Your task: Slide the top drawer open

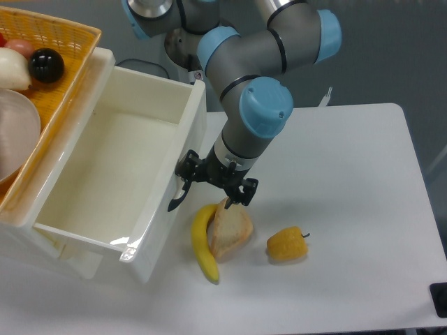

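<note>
My hand (215, 183) hung well above the white counter (349, 209), right at the front of the glossy white plastic top drawer (112, 174). The drawer stood pulled well out to my hand's left, a deep open box, and I could see nothing lying inside it, only bare white walls and floor. Its curved black handle (179, 195) sat at my fingers, but they merely rested beside it, wide open.

Below my hand lay a pale wedge of bread (229, 227), touching a yellow banana (203, 243) that curved along its left side. A small yellow bell pepper (286, 244) with a dark stem lay a little beyond the bread, apart from it, to my hand's lower right.

Far to my hand's upper left, above the drawer, sat a woven orange basket (56, 35). In it were a shiny black ball (46, 65), a pale rounded thing (12, 70) and the edge of a white dish (15, 132).
</note>
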Controlling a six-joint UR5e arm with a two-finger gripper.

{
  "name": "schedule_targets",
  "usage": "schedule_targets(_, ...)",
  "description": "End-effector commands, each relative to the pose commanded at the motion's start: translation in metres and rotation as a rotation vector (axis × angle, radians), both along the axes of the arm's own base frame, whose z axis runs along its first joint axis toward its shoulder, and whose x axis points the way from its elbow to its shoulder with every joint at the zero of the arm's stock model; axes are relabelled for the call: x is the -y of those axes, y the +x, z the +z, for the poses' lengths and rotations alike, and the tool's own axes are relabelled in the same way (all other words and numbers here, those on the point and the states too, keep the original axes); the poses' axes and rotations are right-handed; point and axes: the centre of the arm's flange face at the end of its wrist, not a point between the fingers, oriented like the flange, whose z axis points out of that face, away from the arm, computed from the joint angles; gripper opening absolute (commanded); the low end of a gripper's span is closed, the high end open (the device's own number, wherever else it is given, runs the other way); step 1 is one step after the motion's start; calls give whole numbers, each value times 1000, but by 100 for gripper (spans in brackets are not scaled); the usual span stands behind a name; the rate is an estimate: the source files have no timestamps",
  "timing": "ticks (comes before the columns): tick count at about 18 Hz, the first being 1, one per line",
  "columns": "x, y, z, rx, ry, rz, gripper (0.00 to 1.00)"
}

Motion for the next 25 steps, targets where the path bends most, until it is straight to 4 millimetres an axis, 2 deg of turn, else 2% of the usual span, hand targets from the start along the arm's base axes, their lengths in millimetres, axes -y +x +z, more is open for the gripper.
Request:
schedule_targets(6,4,-4,0,11,5,12,100)
schedule_targets(14,14,-19,18,-19,23,39,100)
schedule_targets(18,24,-41,31,-75,59,55,100)
schedule_targets(21,26,-52,31,-127,65,61,100)
schedule_targets(25,42,-74,28,-211,34,20,100)
